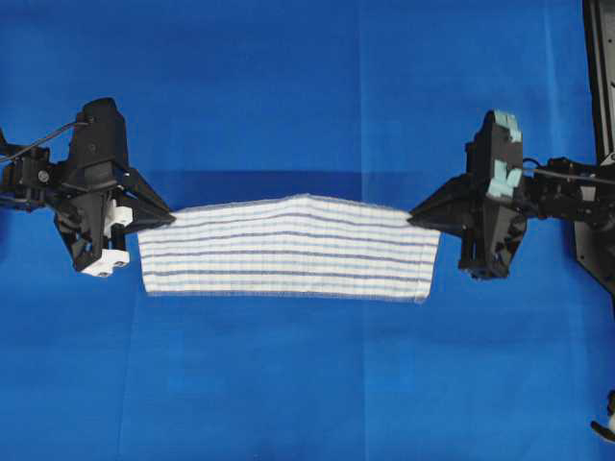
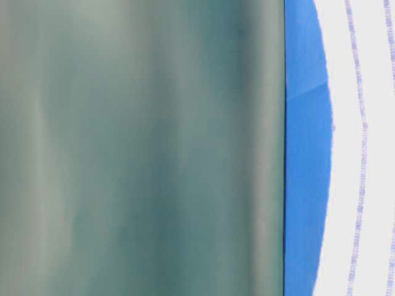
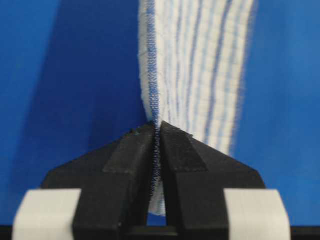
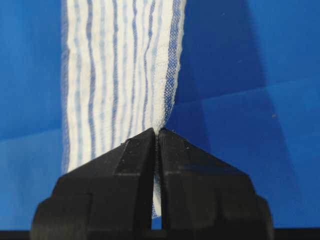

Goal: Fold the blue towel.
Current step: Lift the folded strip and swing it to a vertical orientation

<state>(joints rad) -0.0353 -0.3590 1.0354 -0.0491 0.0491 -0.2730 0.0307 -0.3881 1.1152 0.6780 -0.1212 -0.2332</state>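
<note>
The blue towel [image 1: 288, 248], white with thin blue stripes, is stretched between both grippers above the blue table cover, its upper edge lifted and its lower edge hanging toward the cover. My left gripper [image 1: 169, 219] is shut on the towel's upper left corner; in the left wrist view the blue-stitched hem [image 3: 156, 100] runs between the closed fingers [image 3: 131, 150]. On the opposite side my right gripper [image 1: 415, 212] is shut on the upper right corner, and the right wrist view shows the towel [image 4: 120, 70] pinched at the fingertips [image 4: 158, 131]. A sharp towel [image 2: 364, 148] edge fills the right of the table-level view.
The blue table cover [image 1: 307, 86] spreads all around the towel. A black frame [image 1: 601, 77] stands along the right edge. In the table-level view a blurred grey-green surface [image 2: 142, 148] blocks the left side.
</note>
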